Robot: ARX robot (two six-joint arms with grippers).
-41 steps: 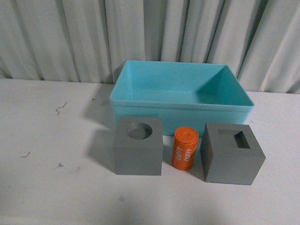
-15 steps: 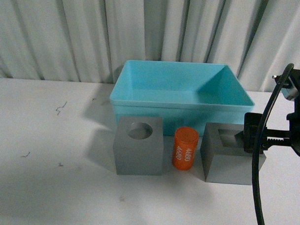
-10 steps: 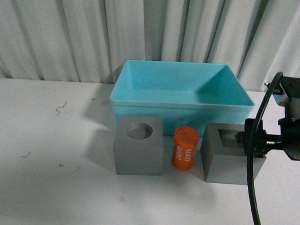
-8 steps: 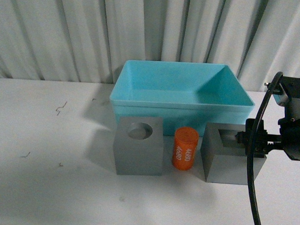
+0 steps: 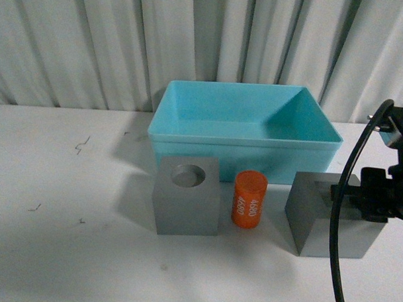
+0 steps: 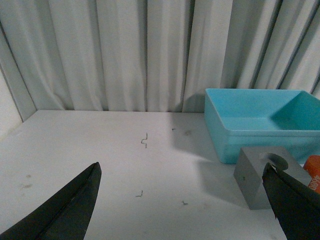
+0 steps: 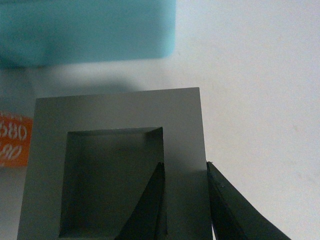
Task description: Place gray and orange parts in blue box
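— How much of the task is done?

— Nothing yet, I think. The blue box (image 5: 241,140) looks empty inside, as far as the front view shows. All three parts are outside it, on or just over the white table (image 5: 66,239), on the side nearer to the robot.

— Where exactly?

— The gray cube with the round hole (image 5: 186,207) stands before the left part of the box. The orange cylinder (image 5: 249,200) is upright just beside it, on its right. The gray cube with the rectangular hole (image 5: 318,224) is further right, apart from the cylinder.

— And the claws?

— The right gripper (image 7: 185,165) is closed on that last cube. One finger is inside the hole, the other is outside, and the thin wall is pinched between them. I cannot tell whether the cube is off the table. The left gripper (image 6: 181,169) is spread wide and holds nothing.

— What is left, then?

— Everything, in my judgement. This cube has to go into the box, then the other cube and the cylinder.
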